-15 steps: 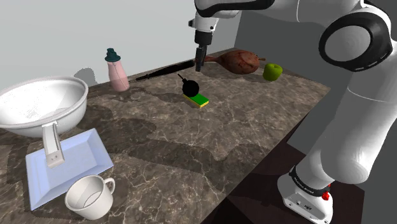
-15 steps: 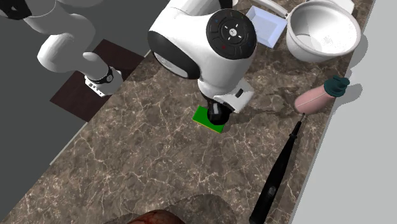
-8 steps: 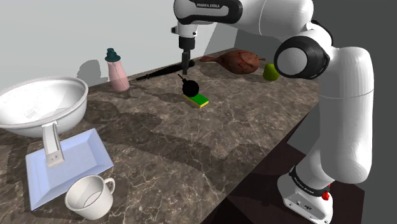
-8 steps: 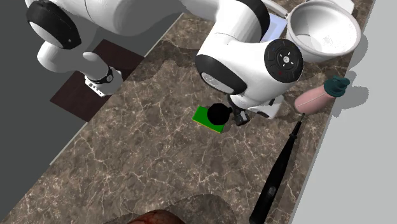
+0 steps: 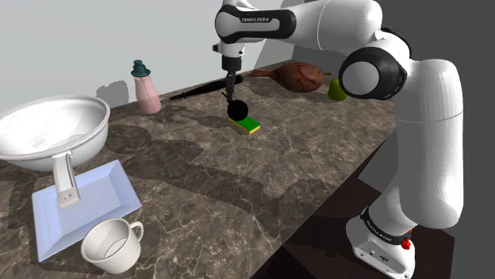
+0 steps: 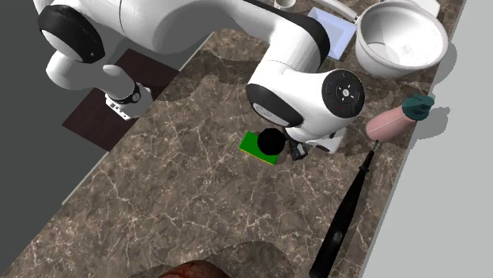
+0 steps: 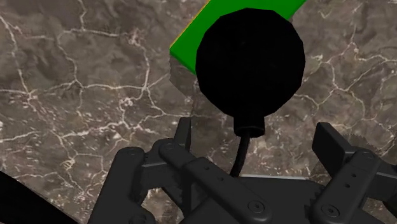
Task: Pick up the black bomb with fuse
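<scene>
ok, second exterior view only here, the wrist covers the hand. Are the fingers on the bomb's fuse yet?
Observer: No. In the wrist view the fingers stand apart with the fuse between them, untouched.
Operator: And hand height over the bomb?
Observer: In the shoulder view the hand points straight down, its tips just above the bomb.
</scene>
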`<act>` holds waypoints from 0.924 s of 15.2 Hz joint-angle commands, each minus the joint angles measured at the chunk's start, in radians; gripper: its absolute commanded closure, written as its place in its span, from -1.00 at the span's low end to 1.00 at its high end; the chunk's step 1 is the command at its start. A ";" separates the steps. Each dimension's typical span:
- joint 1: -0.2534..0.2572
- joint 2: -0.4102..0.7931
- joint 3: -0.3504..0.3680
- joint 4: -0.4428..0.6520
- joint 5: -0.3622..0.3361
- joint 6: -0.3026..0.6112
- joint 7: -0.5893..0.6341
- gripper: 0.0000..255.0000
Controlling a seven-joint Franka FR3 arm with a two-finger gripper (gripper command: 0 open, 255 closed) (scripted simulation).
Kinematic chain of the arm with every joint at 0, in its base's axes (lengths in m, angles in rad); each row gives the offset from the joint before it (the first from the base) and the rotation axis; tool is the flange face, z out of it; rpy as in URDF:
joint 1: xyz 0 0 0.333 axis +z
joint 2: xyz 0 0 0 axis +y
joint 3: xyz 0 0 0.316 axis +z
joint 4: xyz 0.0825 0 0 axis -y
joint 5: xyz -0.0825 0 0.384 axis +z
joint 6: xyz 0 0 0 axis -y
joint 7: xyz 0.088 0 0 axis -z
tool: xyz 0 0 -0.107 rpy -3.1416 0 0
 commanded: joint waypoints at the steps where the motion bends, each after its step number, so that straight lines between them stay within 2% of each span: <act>1: 0.000 0.000 0.000 -0.007 0.000 0.007 -0.002 1.00; 10: 0.000 0.003 0.000 0.000 0.000 0.003 0.000 1.00; 14: -0.003 0.005 0.000 0.057 -0.001 -0.051 0.007 1.00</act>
